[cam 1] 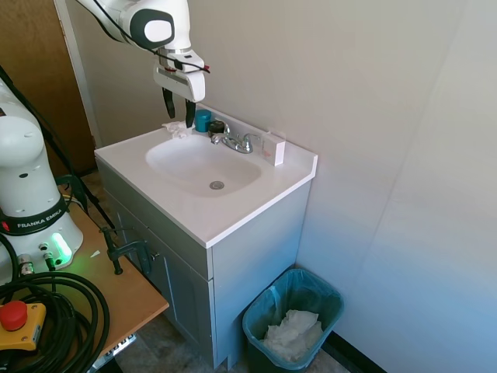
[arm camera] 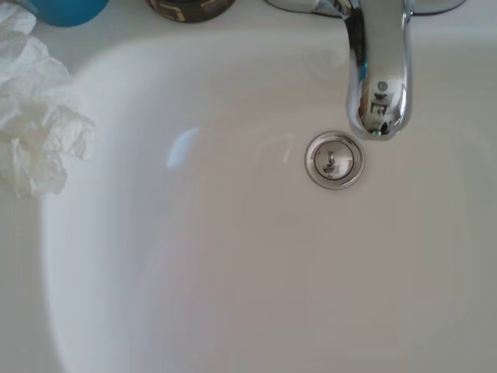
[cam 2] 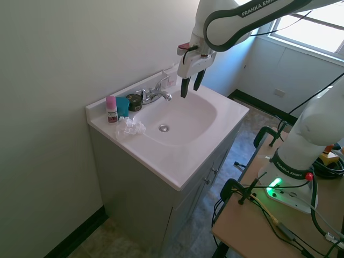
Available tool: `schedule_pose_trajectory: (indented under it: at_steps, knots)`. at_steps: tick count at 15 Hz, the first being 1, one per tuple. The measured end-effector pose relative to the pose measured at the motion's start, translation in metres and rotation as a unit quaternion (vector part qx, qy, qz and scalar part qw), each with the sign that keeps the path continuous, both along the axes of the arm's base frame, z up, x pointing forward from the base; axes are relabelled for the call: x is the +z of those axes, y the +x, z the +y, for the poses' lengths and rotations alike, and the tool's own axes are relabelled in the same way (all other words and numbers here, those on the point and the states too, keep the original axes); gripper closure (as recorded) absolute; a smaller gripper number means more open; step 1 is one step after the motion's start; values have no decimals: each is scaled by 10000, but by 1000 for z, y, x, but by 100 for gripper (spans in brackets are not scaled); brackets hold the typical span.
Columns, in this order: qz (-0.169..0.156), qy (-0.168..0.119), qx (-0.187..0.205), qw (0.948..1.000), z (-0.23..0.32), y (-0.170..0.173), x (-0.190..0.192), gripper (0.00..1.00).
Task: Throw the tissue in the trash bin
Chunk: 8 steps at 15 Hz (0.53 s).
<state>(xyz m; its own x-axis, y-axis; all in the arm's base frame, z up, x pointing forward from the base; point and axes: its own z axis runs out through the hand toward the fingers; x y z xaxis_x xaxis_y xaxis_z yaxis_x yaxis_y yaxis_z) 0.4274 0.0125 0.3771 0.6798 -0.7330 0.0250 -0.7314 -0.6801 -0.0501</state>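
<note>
In the first exterior view the white arm's gripper (cam 1: 179, 109) hangs above the white sink basin (cam 1: 203, 163), its 2 dark fingers spread and holding nothing. The dark teal plastic trash bin (cam 1: 293, 318) stands on the floor beside the vanity.

In the second exterior view the small crumpled white tissue (cam 2: 130, 127) lies on the countertop at the basin's rim, near a teal cup (cam 2: 122, 106).

The wrist view shows the chrome faucet spout (arm camera: 378, 66) above the drain (arm camera: 334, 160).

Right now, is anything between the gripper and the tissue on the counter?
Nothing visible. The gripper hangs open above the basin; the tissue lies on the counter's rim, with the cup and bottles behind it, not in the path.
</note>
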Motion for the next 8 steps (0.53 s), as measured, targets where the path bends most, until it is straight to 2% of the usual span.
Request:
schedule_pose_trajectory:
  at_steps: [4,8]
  knots:
    - [84,-38,138,9999,10,-1,-5,0]
    - [-90,-248,457,9986,68,3,-12,0]
